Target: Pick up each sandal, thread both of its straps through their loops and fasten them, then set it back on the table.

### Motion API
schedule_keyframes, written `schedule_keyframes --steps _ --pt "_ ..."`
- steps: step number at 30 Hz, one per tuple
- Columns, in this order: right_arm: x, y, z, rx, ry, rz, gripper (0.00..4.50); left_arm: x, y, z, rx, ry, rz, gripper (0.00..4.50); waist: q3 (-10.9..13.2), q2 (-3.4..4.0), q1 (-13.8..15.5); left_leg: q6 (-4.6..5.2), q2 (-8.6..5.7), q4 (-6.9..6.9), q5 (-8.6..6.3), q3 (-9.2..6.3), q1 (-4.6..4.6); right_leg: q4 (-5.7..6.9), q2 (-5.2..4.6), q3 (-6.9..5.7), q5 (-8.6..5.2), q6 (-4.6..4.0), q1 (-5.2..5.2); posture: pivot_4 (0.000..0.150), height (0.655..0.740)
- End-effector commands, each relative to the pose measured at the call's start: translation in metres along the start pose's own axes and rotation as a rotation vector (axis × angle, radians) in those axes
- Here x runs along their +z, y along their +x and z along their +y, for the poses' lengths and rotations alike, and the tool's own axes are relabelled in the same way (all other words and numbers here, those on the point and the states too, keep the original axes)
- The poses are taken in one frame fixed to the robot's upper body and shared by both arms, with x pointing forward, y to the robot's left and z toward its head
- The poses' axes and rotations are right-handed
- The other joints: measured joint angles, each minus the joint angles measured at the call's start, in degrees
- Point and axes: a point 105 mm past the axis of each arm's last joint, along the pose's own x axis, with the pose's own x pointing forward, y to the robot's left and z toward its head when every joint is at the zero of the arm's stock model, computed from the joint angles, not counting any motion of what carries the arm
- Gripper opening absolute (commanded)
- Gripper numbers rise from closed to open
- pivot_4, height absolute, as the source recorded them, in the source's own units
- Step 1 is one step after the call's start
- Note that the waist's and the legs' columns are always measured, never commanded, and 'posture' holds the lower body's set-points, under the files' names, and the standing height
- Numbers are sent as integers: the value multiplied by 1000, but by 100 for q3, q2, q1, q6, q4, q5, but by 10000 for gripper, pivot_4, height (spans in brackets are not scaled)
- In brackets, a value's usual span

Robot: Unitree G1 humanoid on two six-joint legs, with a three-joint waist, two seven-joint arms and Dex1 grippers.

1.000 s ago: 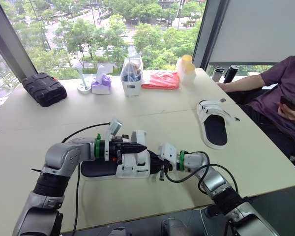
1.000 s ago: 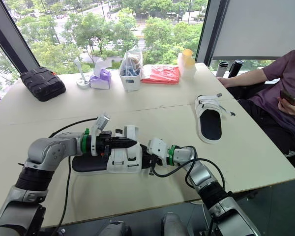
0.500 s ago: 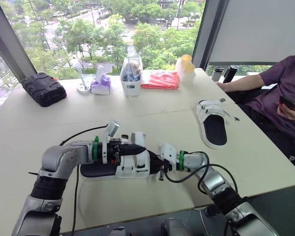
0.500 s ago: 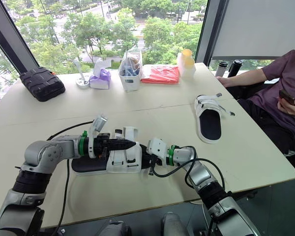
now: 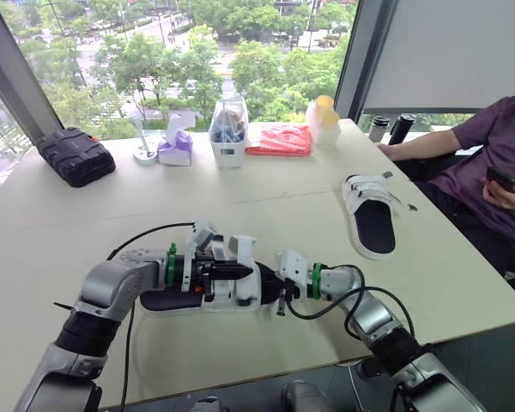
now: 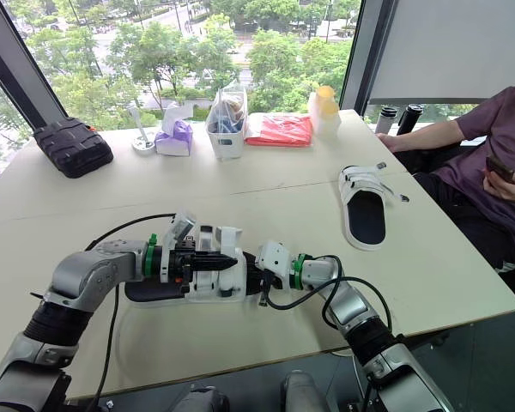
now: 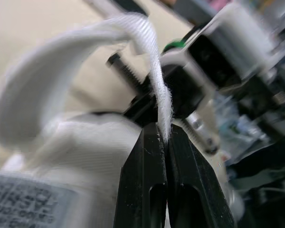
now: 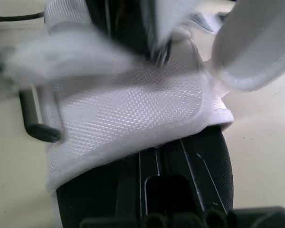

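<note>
A black-soled sandal with white straps (image 5: 227, 290) lies on the table (image 5: 266, 197) in front of me. My left gripper (image 5: 247, 272) is shut on one white strap (image 7: 154, 61), which loops up from the sandal's upper and is pinched between the black fingertips (image 7: 147, 156). From the other side, my right gripper (image 5: 272, 287) is shut on the sandal's end, its fingers (image 8: 147, 190) against the black sole under the white upper (image 8: 133, 114). The second sandal (image 5: 373, 215) lies flat at the right of the table, straps loose.
Along the far edge stand a black case (image 5: 77, 154), a tissue box (image 5: 176, 148), a white tub with a bag (image 5: 229, 133), a red cloth (image 5: 281, 140) and a yellow-lidded bottle (image 5: 324, 120). A person (image 5: 489, 163) sits at the right corner.
My left gripper has sunk lower with the strap, closer onto the sandal's upper, and its wrist has turned. The right gripper has stayed on the sandal's end.
</note>
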Motion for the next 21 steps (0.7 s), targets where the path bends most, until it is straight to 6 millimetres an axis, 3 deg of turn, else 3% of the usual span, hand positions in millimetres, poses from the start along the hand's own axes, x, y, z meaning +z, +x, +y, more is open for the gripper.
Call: schedule_keyframes --steps 1,7,12,21 --pt "-73 -9 28 28 151 281 0 -7 2 8 44 59 51 662 -1 -1 2 0 0 0 0 -2 1 -1 0 -1 0 0 -1 1500 7400" --pt "-73 -8 27 26 151 280 0 2 4 6 39 101 22 662 0 0 2 0 1 -1 0 -1 -1 -4 0 -1 0 0 0 1500 7400" --pt "-74 -8 29 31 152 284 0 29 1 3 18 53 -97 662 1 -3 7 0 1 0 0 -5 -1 -7 1 -4 0 0 -1 1500 7400" --pt "-74 -8 28 31 151 284 0 34 0 -1 2 42 -115 662 2 -2 -36 3 -4 -16 2 -4 1 -5 5 -6 0 0 -1 1500 7400"
